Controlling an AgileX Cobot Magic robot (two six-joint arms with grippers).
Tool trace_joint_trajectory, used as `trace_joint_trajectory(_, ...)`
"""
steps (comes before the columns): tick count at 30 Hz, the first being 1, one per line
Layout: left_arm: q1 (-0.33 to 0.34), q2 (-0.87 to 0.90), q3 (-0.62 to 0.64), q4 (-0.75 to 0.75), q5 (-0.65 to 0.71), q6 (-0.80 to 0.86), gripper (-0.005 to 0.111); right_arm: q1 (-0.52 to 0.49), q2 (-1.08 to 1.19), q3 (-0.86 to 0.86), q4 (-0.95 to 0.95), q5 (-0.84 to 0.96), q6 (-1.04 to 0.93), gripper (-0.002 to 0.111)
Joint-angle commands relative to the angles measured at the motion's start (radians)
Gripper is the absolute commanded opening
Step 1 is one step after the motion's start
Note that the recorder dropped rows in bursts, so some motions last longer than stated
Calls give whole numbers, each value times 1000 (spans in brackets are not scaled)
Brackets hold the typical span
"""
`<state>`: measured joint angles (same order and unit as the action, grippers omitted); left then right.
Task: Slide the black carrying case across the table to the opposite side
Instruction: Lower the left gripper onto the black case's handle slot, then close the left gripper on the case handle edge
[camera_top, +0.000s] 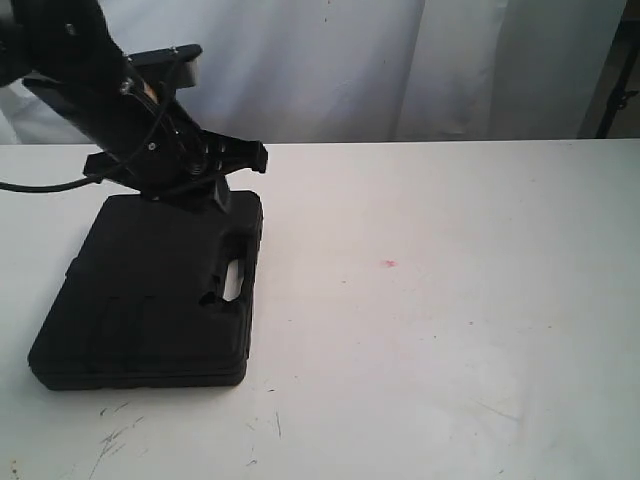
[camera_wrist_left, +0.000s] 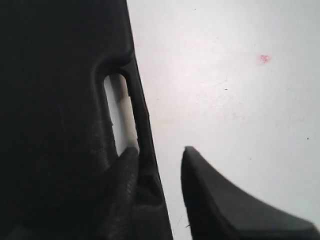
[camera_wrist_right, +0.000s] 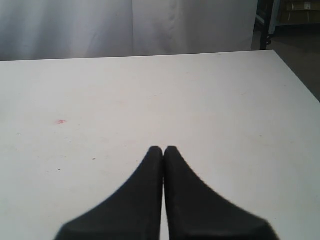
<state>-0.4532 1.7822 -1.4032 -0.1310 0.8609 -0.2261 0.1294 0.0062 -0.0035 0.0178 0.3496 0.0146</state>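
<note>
One black carrying case (camera_top: 150, 290), lying flat in the lower left of the exterior view. Hard moulded plastic, matte, rectangular with rounded corners. One elongated handle slot (camera_top: 234, 280) cut through near its right-hand edge; white shows through the slot.

One table (camera_top: 450, 330): plain white, smooth, wide; the case covers only its left part. One small pink spot (camera_top: 388, 263) near mid-frame, well apart from the case. A cluster of thin dark scuff marks (camera_top: 115, 435) at lower left, just in front of the case. More faint ones lower right.

Two arms by the rig; only one shows in the exterior view. Left arm (camera_top: 90, 70), black, bulky, comes down from the upper left over the case's far edge. One dark cable (camera_top: 40, 185) trails off left.

Left gripper (camera_wrist_left: 159, 150): jaws apart at moderate width. Two black fingers (camera_wrist_left: 122, 195), tapered, with slightly grainy pads. One hangs above the case at the end of the slot; the other is outside the case edge, over bare table. The handle bar lies between them. A sliver of white separates the outer finger from the bar.

Right gripper (camera_wrist_right: 163, 148): two tapered fingers pressed tip to tip, nothing between, over bare tabletop.

Backdrop: white curtain (camera_top: 330, 70), soft vertical folds.
</note>
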Motion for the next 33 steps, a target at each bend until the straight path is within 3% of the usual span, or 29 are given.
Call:
trace_joint_trajectory(1, -5, 63, -46, -8, -1, -11, 42, -6, -6, 4, 2, -3, 0, 0)
trace_joint_trajectory(12, -5, 228, -139, -66, -16, -11, 45, -6, -6, 4, 2, -3, 0, 0)
trace_joint_trajectory(17, -5, 324, -213, -52, 14, -34, 40, -6, -6, 4, 2, -3, 0, 0)
trace_joint_trajectory(33, -5, 421, -213, 12, -7, -78, 40, -6, -6, 4, 2, -3, 0, 0)
